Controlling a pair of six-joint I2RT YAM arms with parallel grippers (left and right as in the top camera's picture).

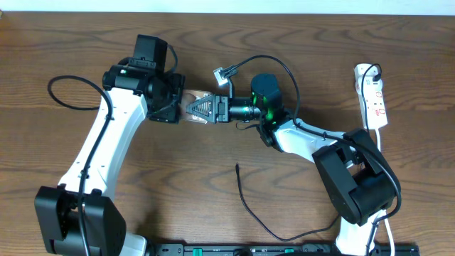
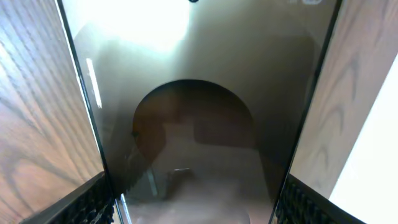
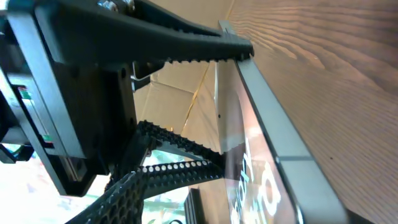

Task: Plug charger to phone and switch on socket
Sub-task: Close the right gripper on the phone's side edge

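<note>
The phone (image 1: 190, 104) is held above the table between both grippers, left of centre. My left gripper (image 1: 176, 104) is shut on its two long edges; in the left wrist view the dark glossy screen (image 2: 199, 74) fills the space between the fingers (image 2: 196, 202). My right gripper (image 1: 207, 109) is closing on the phone's other end; the right wrist view shows its fingers (image 3: 233, 106) still apart around the phone (image 3: 273, 146), white lettering visible. The charger, a thin black cable, lies loose on the table with its plug tip (image 1: 237, 167) pointing up. The socket (image 1: 374, 96) lies at the far right.
The charger cable (image 1: 263, 224) curves from mid-table down to the front edge. The socket's white cord (image 1: 375, 139) runs down past the right arm's base (image 1: 355, 181). The left arm's base (image 1: 75, 217) sits at the front left. A thick black arm cable (image 1: 67, 96) loops at far left.
</note>
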